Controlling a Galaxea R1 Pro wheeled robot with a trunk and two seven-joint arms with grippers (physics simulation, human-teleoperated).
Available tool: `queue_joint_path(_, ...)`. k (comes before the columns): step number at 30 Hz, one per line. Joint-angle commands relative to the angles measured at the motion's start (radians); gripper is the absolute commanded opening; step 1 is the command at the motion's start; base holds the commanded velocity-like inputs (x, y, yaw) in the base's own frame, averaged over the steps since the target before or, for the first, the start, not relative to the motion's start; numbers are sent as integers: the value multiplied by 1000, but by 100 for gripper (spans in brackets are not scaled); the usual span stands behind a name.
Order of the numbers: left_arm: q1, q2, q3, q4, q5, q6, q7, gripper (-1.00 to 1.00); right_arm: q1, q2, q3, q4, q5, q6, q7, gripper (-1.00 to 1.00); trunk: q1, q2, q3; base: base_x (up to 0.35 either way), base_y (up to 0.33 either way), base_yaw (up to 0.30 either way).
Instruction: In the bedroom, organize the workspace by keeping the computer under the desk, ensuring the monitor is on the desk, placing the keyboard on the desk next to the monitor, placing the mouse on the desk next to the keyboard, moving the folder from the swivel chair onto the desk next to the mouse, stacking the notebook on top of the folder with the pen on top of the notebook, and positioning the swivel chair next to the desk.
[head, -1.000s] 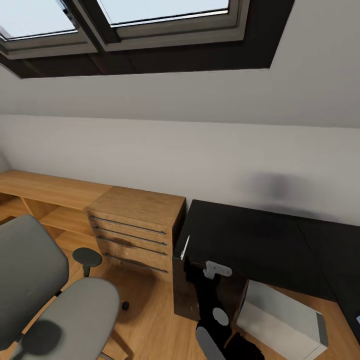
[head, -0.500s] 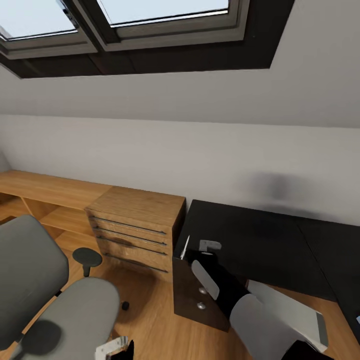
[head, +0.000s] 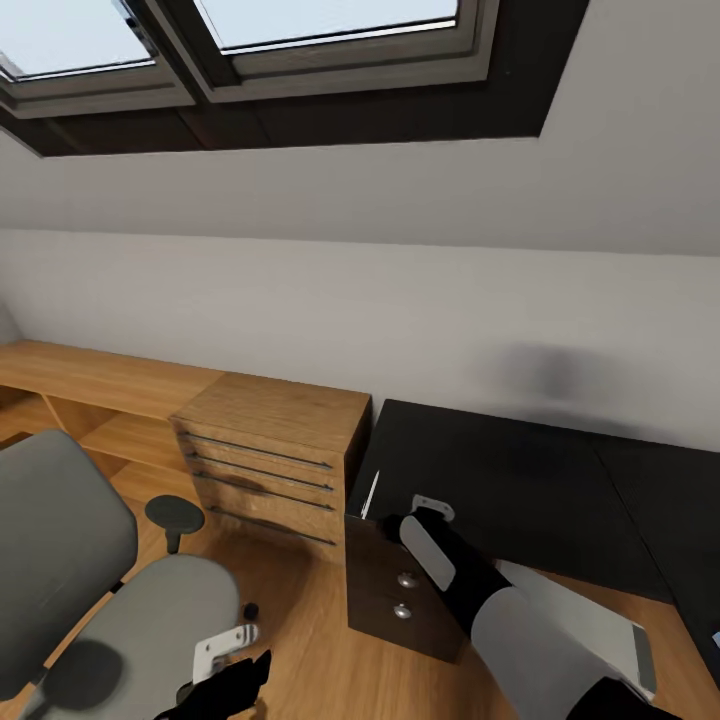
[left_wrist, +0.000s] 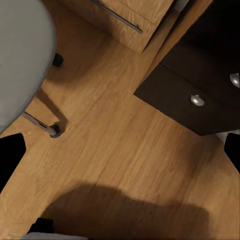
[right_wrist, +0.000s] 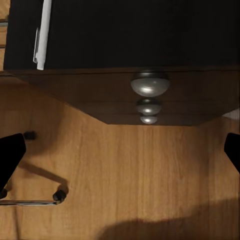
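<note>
The right hand (head: 432, 508), fingers spread wide and empty, hovers at the table (head: 500, 480) corner just beside the pen (head: 370, 494) lying on the edge above the drawer knobs (right_wrist: 149, 84), so a clumsy reach could knock the pen onto the floor (left_wrist: 125, 155) by the chair (head: 90, 590).
</note>
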Motion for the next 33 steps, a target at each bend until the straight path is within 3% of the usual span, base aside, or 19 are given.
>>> queue_joint_path(1,-1,1,38,12,9,2,7,100,-1,-7,6,-2,-6,1,-17,100,0,-1,-1,0,0,0)
queue_joint_path(6,-1,2,68,15,7,2,5,100,0,-9,9,-1,6,1,-43,100,0,-1,-1,0,0,0)
queue_joint_path(7,-2,2,77,12,7,5,5,100,0,-6,14,-3,37,0,-129,100,0,-1,-1,182,0,0)
queue_joint_path(14,-3,2,77,9,8,5,4,100,1,-7,14,-3,39,-1,-137,100,0,-1,-1,278,0,42)
queue_joint_path(23,-3,2,77,9,8,7,4,100,1,-8,14,-3,41,-1,-137,100,0,-1,-1,34,0,274)
queue_joint_path(33,-3,2,74,9,8,7,4,100,1,-8,16,0,43,-14,-135,100,0,-1,-1,230,0,278)
